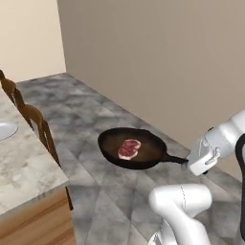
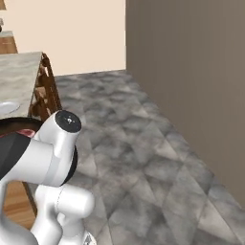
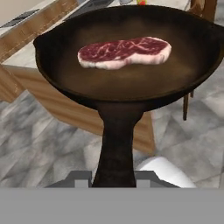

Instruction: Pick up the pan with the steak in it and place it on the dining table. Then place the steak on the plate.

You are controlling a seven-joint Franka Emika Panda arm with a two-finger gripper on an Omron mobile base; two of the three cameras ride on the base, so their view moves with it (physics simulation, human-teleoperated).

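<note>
Item: pan (image 1: 134, 147), black, brown inside, carried in mid-air over the grey stone floor (image 1: 95, 119), centre of the left base view.

Contents: steak (image 1: 129, 149), lying flat near the middle of the bowl; large in the upper half of the hand view.

Holder: gripper (image 1: 191, 162), right of centre, clamped on the far end of the pan's long handle (image 3: 116, 144), bowl cantilevered out leftward.

Destination: dining table (image 1: 24, 162), marbled top, along the left edge of the left base view; pan not yet over it. Plate (image 1: 5, 130) at the far left edge, partly cut off. Chairs (image 1: 38, 125) stand between pan and table.

Risks, as judged: grip so far from the bowl's weight could let the pan droop or twist, sliding the steak out; a low approach could clip a chair back or the table's edge.
</note>
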